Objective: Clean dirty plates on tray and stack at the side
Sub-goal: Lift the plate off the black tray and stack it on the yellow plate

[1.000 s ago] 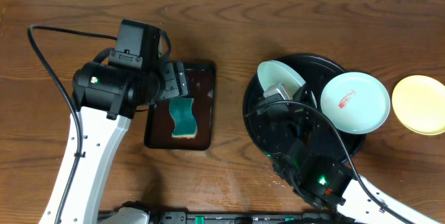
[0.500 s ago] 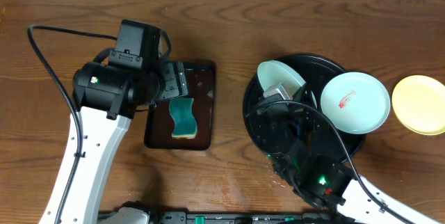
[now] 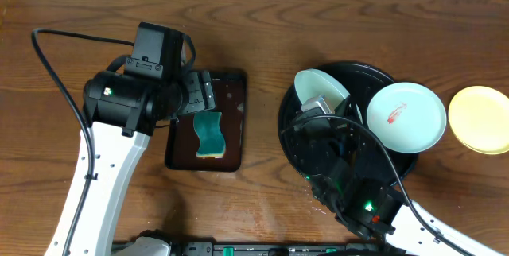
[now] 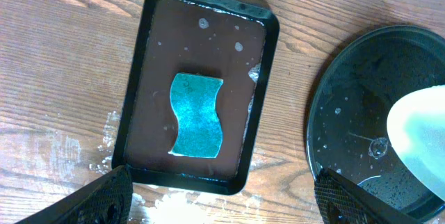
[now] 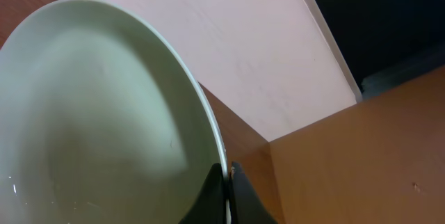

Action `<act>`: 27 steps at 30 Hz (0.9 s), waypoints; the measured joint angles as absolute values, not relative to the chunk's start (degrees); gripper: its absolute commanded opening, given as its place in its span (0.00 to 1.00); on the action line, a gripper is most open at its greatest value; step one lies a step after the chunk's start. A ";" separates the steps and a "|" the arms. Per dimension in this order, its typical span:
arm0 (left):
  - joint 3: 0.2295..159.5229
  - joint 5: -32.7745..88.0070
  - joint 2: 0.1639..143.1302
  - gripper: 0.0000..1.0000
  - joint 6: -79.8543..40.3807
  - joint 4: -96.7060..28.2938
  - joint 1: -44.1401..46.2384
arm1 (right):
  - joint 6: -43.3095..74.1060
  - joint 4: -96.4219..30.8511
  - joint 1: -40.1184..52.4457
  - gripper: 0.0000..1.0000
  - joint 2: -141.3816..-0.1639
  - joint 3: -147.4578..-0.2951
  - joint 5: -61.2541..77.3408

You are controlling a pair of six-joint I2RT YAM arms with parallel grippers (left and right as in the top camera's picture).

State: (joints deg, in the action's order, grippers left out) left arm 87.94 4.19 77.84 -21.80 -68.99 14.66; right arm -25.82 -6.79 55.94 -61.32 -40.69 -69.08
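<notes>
The right hand [image 5: 227, 182] pinches the rim of a mint plate [image 5: 90, 113], tilting it up over the black tray [image 3: 283, 129], likely to set it down. The left hand [image 3: 199, 95] hangs wide open above the sponge [image 4: 198, 116], seemingly ready to fetch it.

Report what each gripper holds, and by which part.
Right gripper pinches the rim of a pale mint-white round plate, tilted above the glossy black round tray. Left gripper is open, holding nothing.
</notes>
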 measured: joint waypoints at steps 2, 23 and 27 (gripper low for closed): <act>87.94 4.19 77.84 0.84 -21.78 -68.99 14.66 | -25.82 -6.79 55.94 0.01 -61.32 -40.69 -69.08; 87.94 4.19 77.84 0.84 -21.80 -68.99 14.66 | -7.01 -19.97 32.53 0.01 -64.07 -40.77 -39.03; 87.94 4.16 77.84 0.84 -21.80 -68.99 14.66 | -4.45 -20.51 24.21 0.01 -64.42 -40.75 -26.89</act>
